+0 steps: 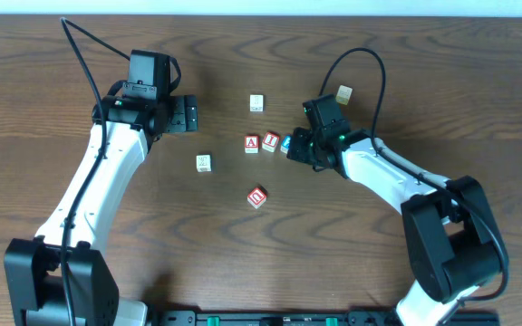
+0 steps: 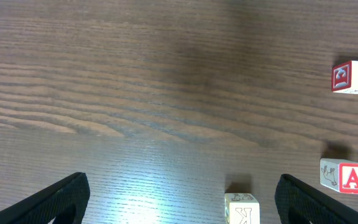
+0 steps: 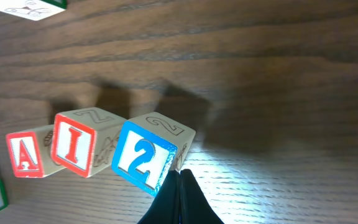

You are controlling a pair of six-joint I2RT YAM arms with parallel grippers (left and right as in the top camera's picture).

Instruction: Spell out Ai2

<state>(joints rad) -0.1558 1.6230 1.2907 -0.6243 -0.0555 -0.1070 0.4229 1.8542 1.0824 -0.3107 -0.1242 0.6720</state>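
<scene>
The closed right gripper [image 3: 180, 175] sits beside 2 cube [image 3: 143, 157]; left gripper [image 2: 183, 186] gapes wide.

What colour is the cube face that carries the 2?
Blue, on the 2 cube; best seen in the right wrist view.

From overhead, the 2 cube [image 1: 286, 141] lies mostly hidden under the right gripper [image 1: 295, 145]; only a bluish sliver shows at its fingertips. The rounded letter on the red cube [image 1: 257, 196], well apart from both grippers, is too small to read, perhaps a G. In the left wrist view, the bottom edge cuts the K cube [image 2: 242, 208] between the left gripper's [image 2: 183, 193] fingers, and the right edge clips the I cube [image 2: 355, 77] farther ahead.
</scene>
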